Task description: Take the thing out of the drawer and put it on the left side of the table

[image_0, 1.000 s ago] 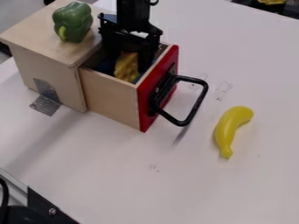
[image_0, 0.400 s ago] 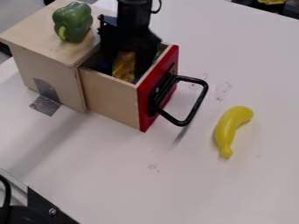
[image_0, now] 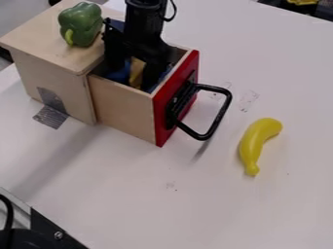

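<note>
At the near left corner, a black piece of equipment with a grey metal edge point(image_0: 16, 214) is cut off by the view's border. Beyond it spreads the white tabletop point(image_0: 195, 214), bearing a faint dark mark point(image_0: 170, 186) too small to make out. A curved yellow plastic-looking banana point(image_0: 252, 146) lies on the table toward the right, apart from the drawer's black looped handle point(image_0: 213, 114). Farther back, between banana and drawer, are more greyish printed marks point(image_0: 248, 99), unreadable.

The handle is fixed to the red front point(image_0: 162, 116) of a pale wooden drawer point(image_0: 123, 107), pulled out from a light wooden box point(image_0: 55, 82). Silvery tape point(image_0: 50, 116) runs from the box's side onto the table. Inside the drawer, the yellow thing point(image_0: 136, 75) is partly hidden by the black gripper point(image_0: 138, 72), which reaches down into the drawer; whether it has a grip on the thing, I cannot tell. Something blue point(image_0: 118, 75) lies beside it, its shape hidden. A green bell pepper point(image_0: 81, 24) rests on the box top.

Compared with the earlier frames, the gripper has turned and shifted slightly, and a narrower strip of the yellow thing shows. The banana, pepper and drawer are unmoved.
</note>
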You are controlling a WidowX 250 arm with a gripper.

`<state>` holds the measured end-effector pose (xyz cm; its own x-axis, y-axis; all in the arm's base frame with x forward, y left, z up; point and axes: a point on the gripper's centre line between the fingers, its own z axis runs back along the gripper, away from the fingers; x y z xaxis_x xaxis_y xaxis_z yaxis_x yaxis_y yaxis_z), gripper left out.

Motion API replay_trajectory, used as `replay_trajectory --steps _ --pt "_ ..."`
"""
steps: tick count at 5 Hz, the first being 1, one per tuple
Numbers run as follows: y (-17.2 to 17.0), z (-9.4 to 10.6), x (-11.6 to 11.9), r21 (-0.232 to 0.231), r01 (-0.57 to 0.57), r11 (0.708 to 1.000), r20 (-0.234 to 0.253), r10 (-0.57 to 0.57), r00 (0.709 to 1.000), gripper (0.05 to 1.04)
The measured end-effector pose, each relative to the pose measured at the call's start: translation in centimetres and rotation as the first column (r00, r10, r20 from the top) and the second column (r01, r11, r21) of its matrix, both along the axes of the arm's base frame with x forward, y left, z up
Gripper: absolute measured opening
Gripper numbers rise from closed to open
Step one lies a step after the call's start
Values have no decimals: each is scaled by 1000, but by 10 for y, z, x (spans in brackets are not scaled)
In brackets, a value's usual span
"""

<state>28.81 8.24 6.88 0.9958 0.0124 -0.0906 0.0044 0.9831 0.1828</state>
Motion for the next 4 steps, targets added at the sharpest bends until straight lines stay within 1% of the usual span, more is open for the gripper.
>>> replay_trajectory --steps 1,2,3,4 --pt "-2 -3 -2 -12 20 1000 -12 -20 1000 665" --pt "-3 -5 -4 -12 23 1000 -15 -23 1000 366" --pt "-8 3 -4 -44 33 999 -3 -33 999 181" --pt "-22 52 2 -83 83 993 122 -72 990 124"
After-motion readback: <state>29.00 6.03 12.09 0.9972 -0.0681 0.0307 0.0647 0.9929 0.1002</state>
